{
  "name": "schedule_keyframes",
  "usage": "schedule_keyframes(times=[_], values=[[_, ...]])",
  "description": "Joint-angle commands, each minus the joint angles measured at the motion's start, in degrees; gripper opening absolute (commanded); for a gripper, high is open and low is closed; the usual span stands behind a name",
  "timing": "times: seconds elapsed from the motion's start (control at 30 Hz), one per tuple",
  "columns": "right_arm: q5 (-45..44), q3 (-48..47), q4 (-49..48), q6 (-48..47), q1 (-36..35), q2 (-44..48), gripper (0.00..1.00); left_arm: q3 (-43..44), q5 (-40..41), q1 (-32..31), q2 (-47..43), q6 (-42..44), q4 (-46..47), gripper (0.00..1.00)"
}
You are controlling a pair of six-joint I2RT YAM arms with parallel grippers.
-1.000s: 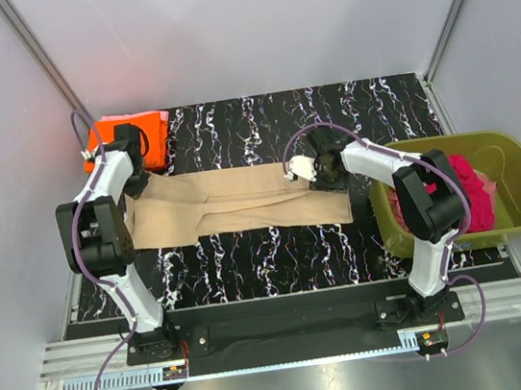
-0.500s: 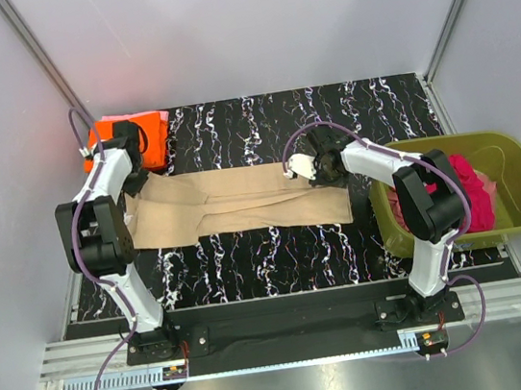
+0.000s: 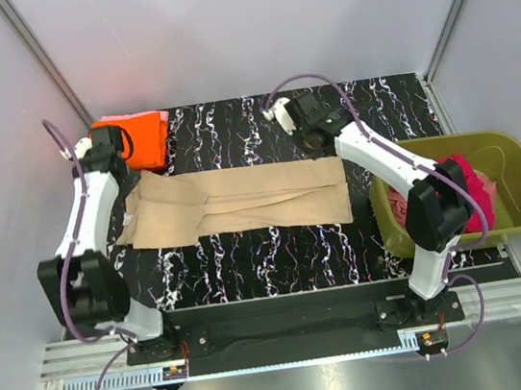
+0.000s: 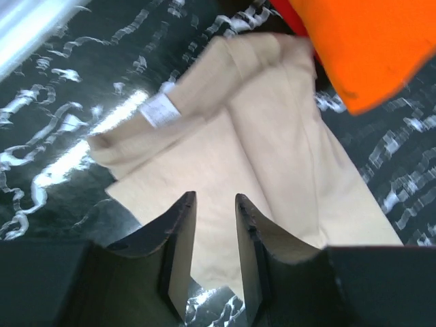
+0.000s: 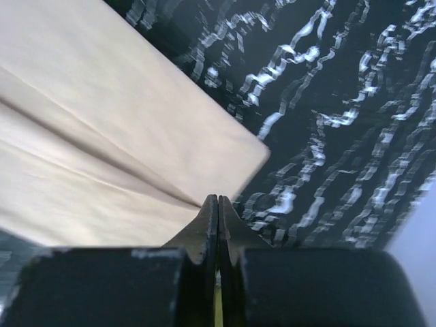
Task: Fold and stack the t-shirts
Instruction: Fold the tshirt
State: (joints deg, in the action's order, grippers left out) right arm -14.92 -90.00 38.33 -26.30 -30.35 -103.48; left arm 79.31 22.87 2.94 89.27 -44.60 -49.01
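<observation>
The left arm (image 3: 89, 214) extends from its base toward the far left, forearm nearly straight; the left gripper (image 4: 215, 204) points downward, its fingers (image 4: 178, 231) parted by a narrow gap with nothing between them; the right arm (image 3: 386, 158) reaches forward and inward from a bent elbow; the right gripper (image 5: 218, 204) has its fingers (image 5: 206, 228) pressed fully together, empty.

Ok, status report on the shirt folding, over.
Left tool open, empty, at tan t-shirt left end. Right tool shut, empty, beyond its far edge. Shirt flat, folded lengthwise. Orange t-shirt beside it.
</observation>
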Motion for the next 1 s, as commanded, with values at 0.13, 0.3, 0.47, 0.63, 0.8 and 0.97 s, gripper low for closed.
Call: schedule_keyframes(times=[0.13, 0.3, 0.47, 0.63, 0.8, 0.97], values=[[11.8, -1.1, 10.9, 33.0, -3.7, -3.0, 0.0, -17.9, -22.0, -0.4, -9.3, 0.0, 10.9, 0.33], [18.3, 9.3, 3.9, 41.1, -5.2, -0.8, 0.0, -22.0, -21.4, -0.8, -9.4, 0.5, 12.4, 0.34], [18.9, 12.4, -0.7, 44.1, -6.0, -1.9, 0.0, -23.4, -17.3, -1.7, -4.1, -2.0, 13.3, 0.34], [16.7, 13.4, -0.3, 44.4, -6.0, -4.3, 0.0, -22.7, -13.7, -1.8, 1.4, -4.4, 13.2, 0.34], [8.4, 16.0, 1.5, 43.8, -6.0, -4.8, 0.0, -23.8, -6.0, -1.8, 3.8, -7.8, 10.5, 0.34], [5.1, 18.3, 3.9, 44.1, -6.0, -5.9, 0.0, -25.3, -0.1, -1.8, 5.1, -8.4, 8.0, 0.34]])
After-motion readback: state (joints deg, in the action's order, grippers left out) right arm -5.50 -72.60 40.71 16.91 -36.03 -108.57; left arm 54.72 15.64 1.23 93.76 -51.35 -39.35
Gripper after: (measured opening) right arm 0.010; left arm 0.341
